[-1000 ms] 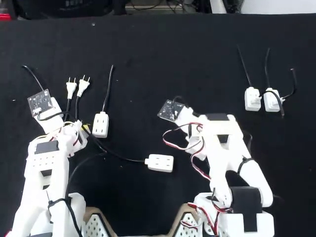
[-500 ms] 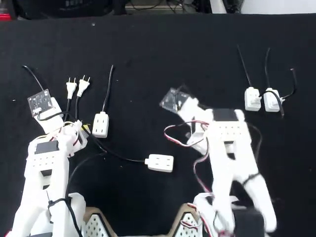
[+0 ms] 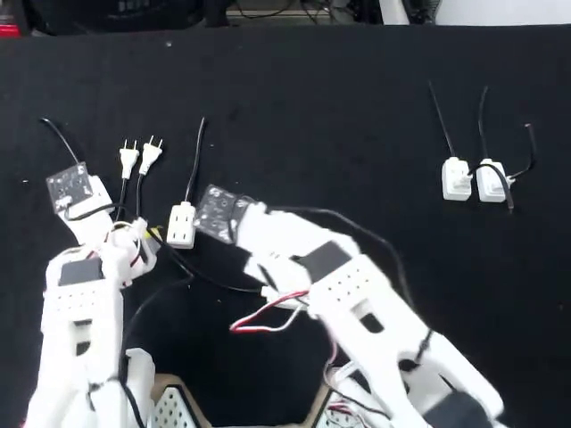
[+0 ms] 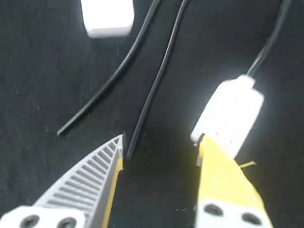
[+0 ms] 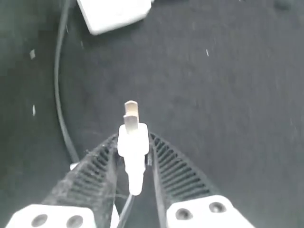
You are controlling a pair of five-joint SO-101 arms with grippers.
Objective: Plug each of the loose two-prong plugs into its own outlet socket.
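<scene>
Across the black table [image 3: 357, 89] the right arm [image 3: 343, 281] has swung left since a second ago. The left gripper [image 4: 160, 142] gapes open over black cables [image 4: 156, 80]; the right gripper [image 5: 133, 140], just short of an outlet socket [image 5: 114, 12], is clenched on a two-prong plug [image 5: 132, 129]. If the plug comes in off-line, the socket, which looks unfixed, could be shoved away.

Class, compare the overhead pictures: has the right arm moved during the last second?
Yes. In the high view the right arm has swung left, away from the two white blocks at the right edge, ending beside the outlet socket.
</scene>
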